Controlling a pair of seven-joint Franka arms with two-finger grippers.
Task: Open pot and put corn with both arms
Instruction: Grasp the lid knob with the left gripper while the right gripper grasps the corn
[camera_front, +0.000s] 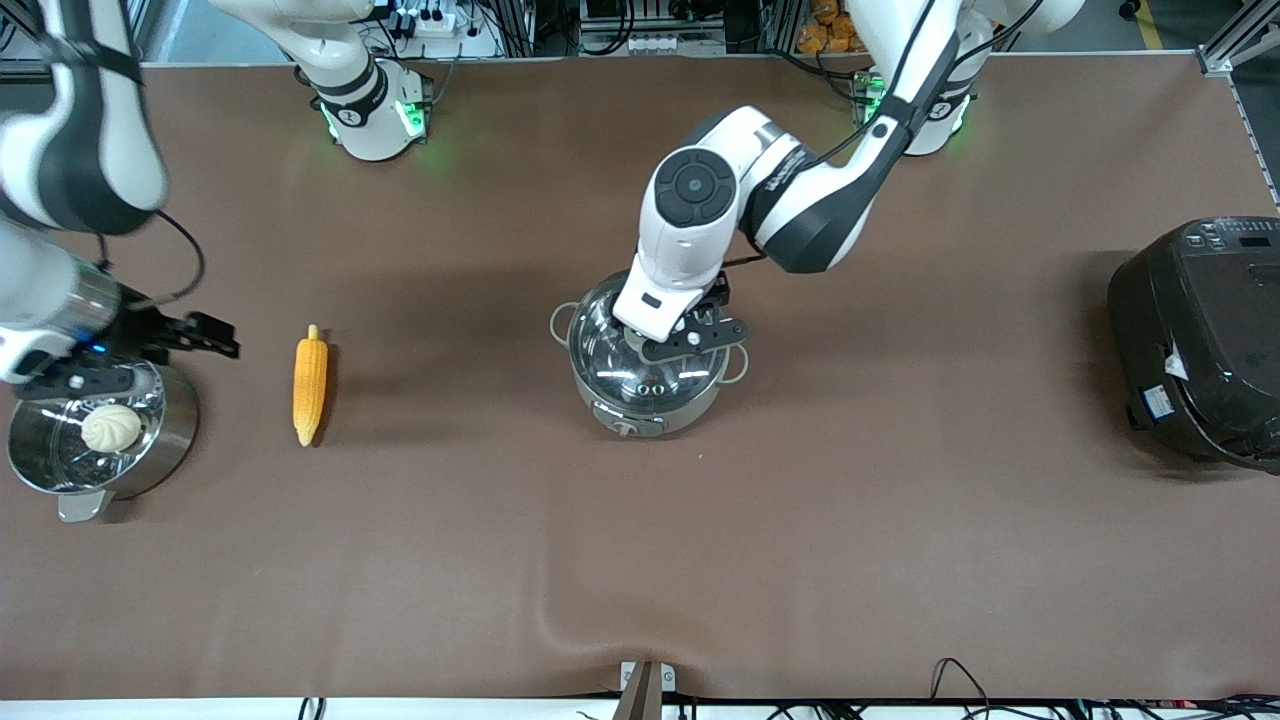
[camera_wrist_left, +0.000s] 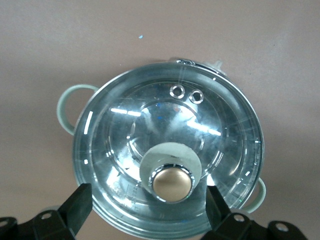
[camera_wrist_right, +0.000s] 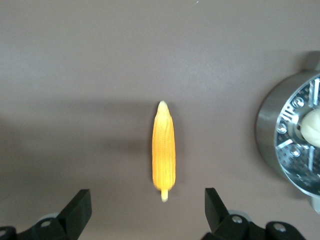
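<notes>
even, fairly bright overhead light falls on the brown tabletop (camera_front: 900, 520). soft shadows lie beside the corn (camera_front: 310, 377) and around the pot (camera_front: 648, 365). the glass lid (camera_wrist_left: 167, 150) throws white glare streaks, and its copper knob (camera_wrist_left: 172, 183), between the left gripper's (camera_wrist_left: 147, 212) jaws, shines. the jaws look soft-edged close up. green lamps glow at both arm bases.

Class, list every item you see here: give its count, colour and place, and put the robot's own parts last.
pot: one, shiny steel, mid-table, glass lid on.
corn: one, yellow-orange, lying on the mat between the pot and the steamer pot.
steamer pot: one, steel, at the right arm's end.
bun: one, white, inside the steamer pot.
rice cooker: one, black, at the table's left end.
table: one, brown.
left gripper: one, black, open over the lid's knob.
right gripper: one, black, open, above the steamer pot's edge.
</notes>
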